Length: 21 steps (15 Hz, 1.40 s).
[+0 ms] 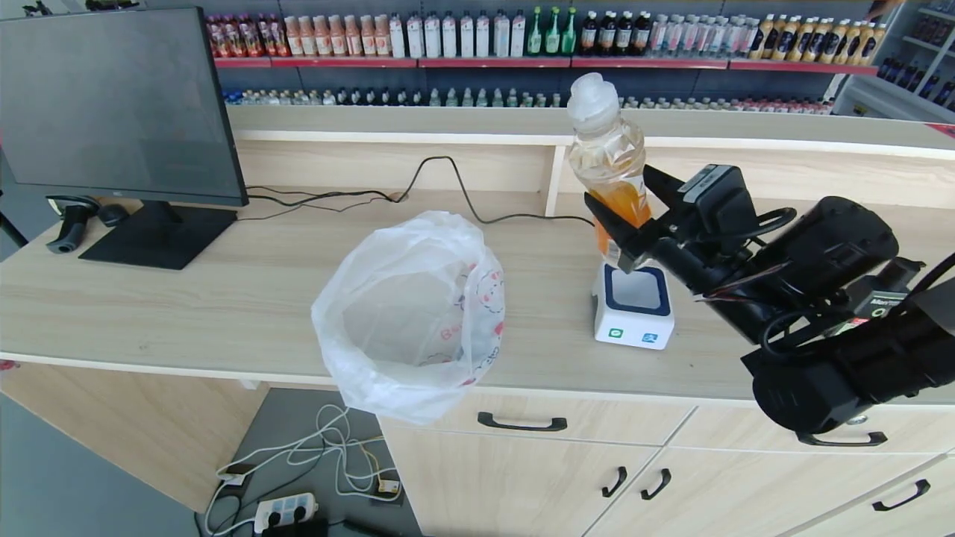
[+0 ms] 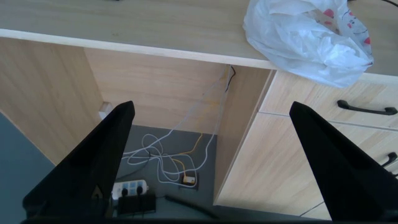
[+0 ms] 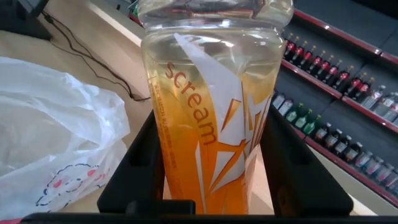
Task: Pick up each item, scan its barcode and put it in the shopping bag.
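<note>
The wooden counter (image 1: pixel 224 298) lies bare between the monitor (image 1: pixel 119 104) and the open shopping bag (image 1: pixel 410 321), which bulges over the front edge. The right arm stretches in from the right. Its right gripper (image 1: pixel 627 200) is clamped around an upright bottle (image 1: pixel 608 149) of orange drink, close over the scanner (image 1: pixel 634 306). The left wrist view looks under the counter, where the left gripper (image 2: pixel 211 106) hangs spread wide and empty, with floor cables (image 2: pixel 161 162) beyond it.

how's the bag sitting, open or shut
Open: the bag stands on the counter with its mouth spread wide and its inside showing.
</note>
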Tool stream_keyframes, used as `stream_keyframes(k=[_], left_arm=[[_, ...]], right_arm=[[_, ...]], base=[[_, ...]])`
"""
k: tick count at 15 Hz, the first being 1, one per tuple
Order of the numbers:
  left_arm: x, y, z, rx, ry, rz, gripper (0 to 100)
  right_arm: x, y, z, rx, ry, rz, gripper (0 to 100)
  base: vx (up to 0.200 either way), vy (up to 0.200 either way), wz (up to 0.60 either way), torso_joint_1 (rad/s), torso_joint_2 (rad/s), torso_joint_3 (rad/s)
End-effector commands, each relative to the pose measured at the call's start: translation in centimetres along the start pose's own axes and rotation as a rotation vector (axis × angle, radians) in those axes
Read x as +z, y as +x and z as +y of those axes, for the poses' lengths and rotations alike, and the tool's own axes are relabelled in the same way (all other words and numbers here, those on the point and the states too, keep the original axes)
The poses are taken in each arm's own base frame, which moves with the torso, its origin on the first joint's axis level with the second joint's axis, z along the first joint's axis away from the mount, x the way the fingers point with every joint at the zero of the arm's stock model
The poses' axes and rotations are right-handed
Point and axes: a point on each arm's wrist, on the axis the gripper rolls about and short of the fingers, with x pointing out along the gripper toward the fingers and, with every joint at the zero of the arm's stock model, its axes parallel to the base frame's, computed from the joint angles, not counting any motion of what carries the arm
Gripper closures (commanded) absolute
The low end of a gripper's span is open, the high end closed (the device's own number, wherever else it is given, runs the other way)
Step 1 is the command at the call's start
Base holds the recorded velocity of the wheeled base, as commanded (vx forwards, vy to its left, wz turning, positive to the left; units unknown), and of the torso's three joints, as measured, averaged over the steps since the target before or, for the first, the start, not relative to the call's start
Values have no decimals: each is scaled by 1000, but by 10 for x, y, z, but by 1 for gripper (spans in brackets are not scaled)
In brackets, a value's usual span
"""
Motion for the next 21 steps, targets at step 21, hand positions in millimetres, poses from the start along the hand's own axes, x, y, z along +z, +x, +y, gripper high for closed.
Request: stream_keyframes(k=[21], left_arm=[[0, 0, 0, 0, 2, -1, 0]], right_arm=[[-59, -22, -29, 200, -217, -14, 100]], base=[[0, 0, 0, 0, 0, 0]])
